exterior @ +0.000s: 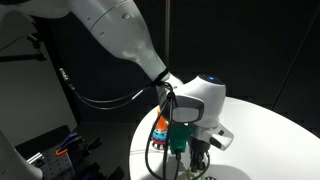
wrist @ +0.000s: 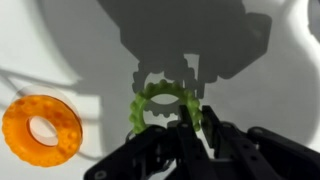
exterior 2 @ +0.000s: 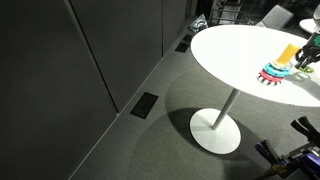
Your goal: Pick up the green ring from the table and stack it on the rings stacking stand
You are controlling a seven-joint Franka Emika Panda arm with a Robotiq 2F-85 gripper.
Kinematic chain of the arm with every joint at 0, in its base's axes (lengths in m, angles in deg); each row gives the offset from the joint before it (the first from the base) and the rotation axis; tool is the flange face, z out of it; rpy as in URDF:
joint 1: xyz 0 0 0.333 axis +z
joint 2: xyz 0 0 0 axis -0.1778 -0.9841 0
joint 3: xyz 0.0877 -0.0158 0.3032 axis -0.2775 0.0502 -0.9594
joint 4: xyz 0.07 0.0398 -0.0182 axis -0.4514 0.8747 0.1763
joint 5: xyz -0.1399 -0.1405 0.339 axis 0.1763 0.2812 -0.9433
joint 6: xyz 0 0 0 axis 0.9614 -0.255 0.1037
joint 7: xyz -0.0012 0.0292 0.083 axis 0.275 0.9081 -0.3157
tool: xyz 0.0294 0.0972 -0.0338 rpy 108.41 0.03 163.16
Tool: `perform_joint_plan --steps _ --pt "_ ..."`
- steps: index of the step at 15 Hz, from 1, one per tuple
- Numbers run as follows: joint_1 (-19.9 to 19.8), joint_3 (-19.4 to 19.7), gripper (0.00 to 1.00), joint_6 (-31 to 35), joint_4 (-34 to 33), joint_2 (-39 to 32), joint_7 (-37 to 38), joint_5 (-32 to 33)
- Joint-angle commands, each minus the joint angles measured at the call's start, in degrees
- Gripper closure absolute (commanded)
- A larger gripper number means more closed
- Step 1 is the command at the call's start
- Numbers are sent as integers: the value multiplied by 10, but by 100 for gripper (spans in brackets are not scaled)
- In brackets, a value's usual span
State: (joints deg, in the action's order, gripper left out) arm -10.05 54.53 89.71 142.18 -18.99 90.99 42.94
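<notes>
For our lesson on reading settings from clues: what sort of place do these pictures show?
Probably a lab or office-type room: a white robot arm reaches over a round white pedestal table, which stands on grey carpet flooring near dark wall panels.

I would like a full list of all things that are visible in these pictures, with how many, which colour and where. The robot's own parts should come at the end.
green ring: one, green, between the gripper's fingers, over the table top.
orange ring: one, orange, flat on the table, left of the green ring in the wrist view.
rings stacking stand: one, orange peg on a black-and-white base, on the table.
table: one, white, round, on a single pedestal.
floor plates: two, dark, set in the grey floor near the wall.
arm: one, white, reaching down over the table.
gripper: one, dark, shut on the green ring.
</notes>
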Motion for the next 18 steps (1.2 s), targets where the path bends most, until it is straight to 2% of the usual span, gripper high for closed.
perform_joint_plan --steps 1,18 --pt "12 -2 93 -25 20 50 13 -4" --pt "102 -24 93 -52 101 245 75 5"
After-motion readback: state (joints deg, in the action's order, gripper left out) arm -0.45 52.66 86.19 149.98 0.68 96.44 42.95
